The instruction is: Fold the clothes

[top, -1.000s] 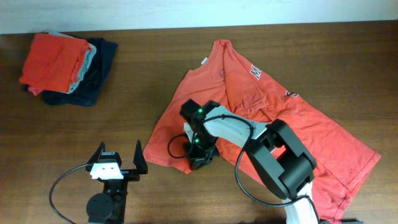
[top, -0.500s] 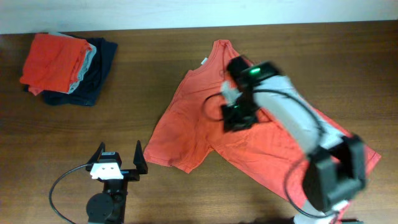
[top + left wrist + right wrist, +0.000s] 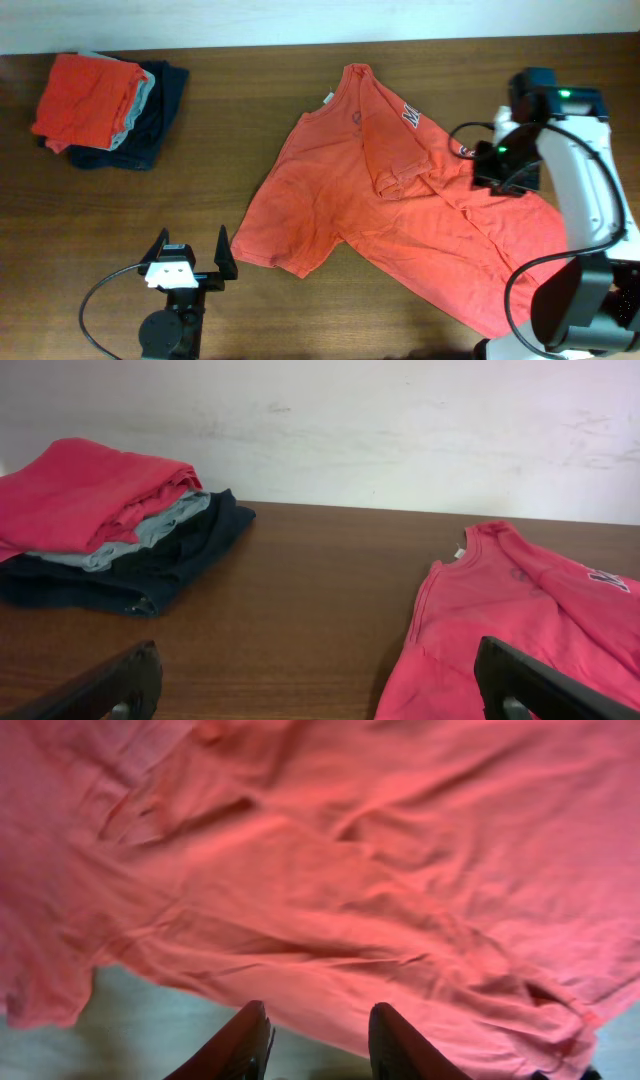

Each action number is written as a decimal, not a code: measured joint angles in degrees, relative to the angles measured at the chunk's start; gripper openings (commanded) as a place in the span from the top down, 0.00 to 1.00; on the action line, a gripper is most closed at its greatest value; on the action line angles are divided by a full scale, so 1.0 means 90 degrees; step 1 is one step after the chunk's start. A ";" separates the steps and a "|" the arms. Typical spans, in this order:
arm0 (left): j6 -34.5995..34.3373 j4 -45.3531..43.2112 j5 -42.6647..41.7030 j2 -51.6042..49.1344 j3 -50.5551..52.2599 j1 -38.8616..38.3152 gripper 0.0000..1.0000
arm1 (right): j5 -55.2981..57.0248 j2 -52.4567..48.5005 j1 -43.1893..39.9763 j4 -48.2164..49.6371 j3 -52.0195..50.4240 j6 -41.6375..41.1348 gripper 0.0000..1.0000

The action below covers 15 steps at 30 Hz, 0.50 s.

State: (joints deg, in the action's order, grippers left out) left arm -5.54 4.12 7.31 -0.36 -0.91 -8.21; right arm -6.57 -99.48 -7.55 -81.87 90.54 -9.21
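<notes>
An orange-red T-shirt (image 3: 330, 200) lies spread across the table's middle and right, with one part folded over its chest and navy-and-white lettering (image 3: 412, 117) partly showing. My right gripper (image 3: 495, 168) hangs over the shirt's right half. In the right wrist view its fingers (image 3: 250, 1040) stand apart above the wrinkled cloth (image 3: 350, 870) with nothing between them. My left gripper (image 3: 190, 262) rests open near the front edge, left of the shirt's lower corner. In the left wrist view the left gripper (image 3: 320, 690) frames bare wood, with the shirt (image 3: 500, 620) at the right.
A folded stack (image 3: 85, 95) sits at the back left: an orange-red shirt on top, a pale grey garment and a dark navy one (image 3: 160, 110) beneath. The stack (image 3: 85, 495) also shows in the left wrist view. A pale wall (image 3: 400, 420) runs behind the table.
My right arm has swung from the shirt's lower left corner across to its right side, and its jaws have widened. The left arm has not moved.
</notes>
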 measured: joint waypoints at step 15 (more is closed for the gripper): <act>0.0000 0.0000 0.0000 0.0000 0.0000 0.0002 0.01 | 0.0444 0.0000 -0.1042 0.0287 -0.0180 0.0032 0.60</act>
State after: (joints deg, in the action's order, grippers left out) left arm -5.54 4.12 7.31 -0.36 -0.91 -8.19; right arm -2.57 -99.48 -16.93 -79.29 88.92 -8.93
